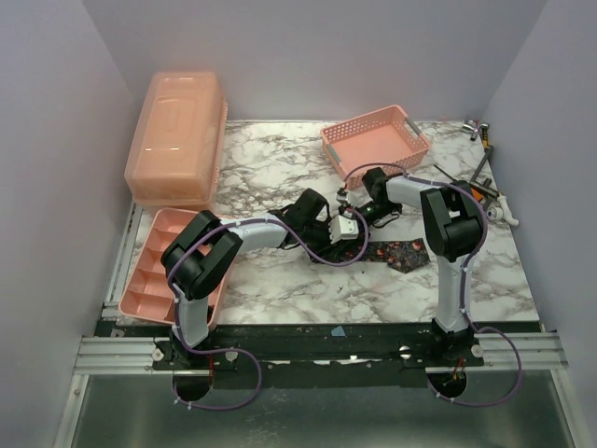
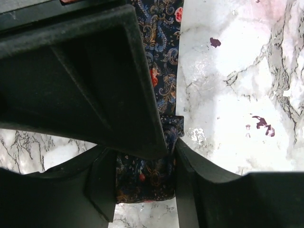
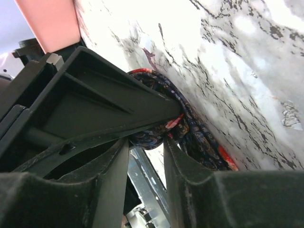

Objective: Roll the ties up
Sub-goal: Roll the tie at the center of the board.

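Left gripper (image 2: 172,146): jaws partway apart, tie (image 2: 164,42) fabric packed in the gap and touching both, so you've got it pinched. Right gripper (image 3: 172,126): also partway closed, at a bunched, curled bit of the tie. Both sit close together mid-tabletop (image 1: 270,159). The tie's loose end lies flat just right of them, near the right arm.

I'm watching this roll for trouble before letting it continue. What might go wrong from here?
1. The tie is only loosely bunched at the right claw; if it isn't held, the coil may spring open.
2. The left claw works right beside it, so fingers might bump or tug the fabric apart.
3. The free tail lies flat on the table and may drag skewed.
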